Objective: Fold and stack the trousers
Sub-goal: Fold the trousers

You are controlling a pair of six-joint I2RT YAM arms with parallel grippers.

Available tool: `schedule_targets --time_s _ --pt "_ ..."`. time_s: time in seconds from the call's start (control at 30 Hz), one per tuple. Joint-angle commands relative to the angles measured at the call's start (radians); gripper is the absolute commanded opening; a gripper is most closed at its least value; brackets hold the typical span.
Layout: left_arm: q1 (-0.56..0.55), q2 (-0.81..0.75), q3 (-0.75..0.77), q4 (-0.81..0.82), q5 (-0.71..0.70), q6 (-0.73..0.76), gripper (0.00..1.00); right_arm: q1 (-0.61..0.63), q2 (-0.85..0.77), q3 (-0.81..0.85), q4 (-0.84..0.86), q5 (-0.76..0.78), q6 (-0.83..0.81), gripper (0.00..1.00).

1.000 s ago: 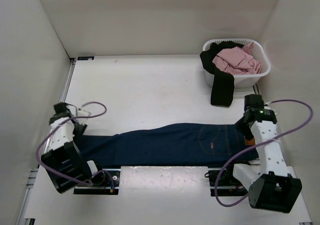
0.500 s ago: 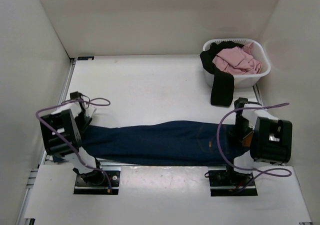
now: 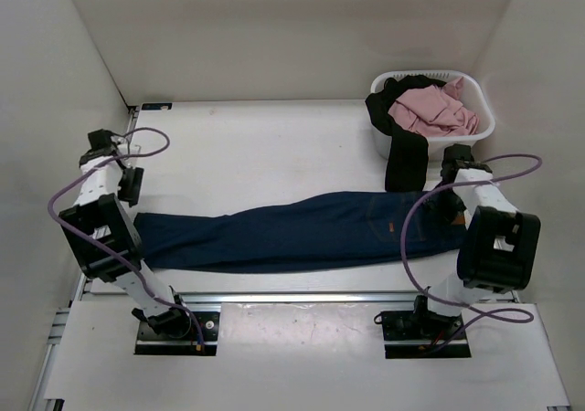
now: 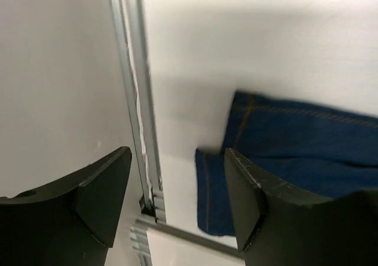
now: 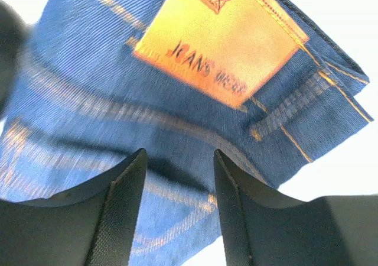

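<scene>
The dark blue jeans [image 3: 302,237] lie flat and stretched out in one long strip on the white table [image 3: 265,151]. They are on the near side of the white laundry basket [image 3: 477,135], which stands in the table's far right corner. The waistband end is the end closest to the basket. The legs run away from it, and the hems are at the point farthest from the basket.

Your right gripper [image 3: 450,208] hovers over the waistband end, on the near side of the basket. In its wrist view the fingers [image 5: 121,216] are partly spread. The denim [image 5: 88,100] looks flat below them, with no fold seen pinched in the gap. A tan patch [image 5: 218,47] printed "JEANS WEAR" lies beyond the fingertips, close to the waistband corner.

Your left gripper [image 3: 126,184] is at the far end of the strip from the basket, just beyond the hems. Its wrist view shows the jaws wide apart and holding nothing. A metal rail [image 4: 139,100] at the table's edge shows through the gap, and the tan-stitched hems [image 4: 295,142] lie beside one finger [image 4: 251,198].

In the basket sits a crumpled pink garment [image 3: 430,110]. A black garment [image 3: 404,160] hangs over the basket's near wall onto the table, and its end lies close to the waistband.
</scene>
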Motion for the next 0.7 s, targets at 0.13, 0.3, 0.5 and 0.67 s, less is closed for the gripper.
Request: schedule_targets --time_s 0.13,0.3,0.5,0.67 --pt "0.167 0.038 -0.058 -0.087 0.045 -0.001 0.75 -0.113 -0.255 0.006 -0.126 -0.061 -0.044 0.57" --pt "0.211 0.117 -0.058 -0.087 0.139 0.019 0.74 -0.178 -0.318 -0.073 -0.126 -0.081 -0.056 0.53" --pt "0.22 0.191 -0.107 -0.087 0.157 0.051 0.65 -0.285 -0.318 -0.188 -0.033 -0.176 -0.067 0.53" --pt "0.22 0.203 -0.117 -0.096 0.191 0.051 0.14 -0.309 -0.257 -0.198 -0.002 -0.188 -0.089 0.53"
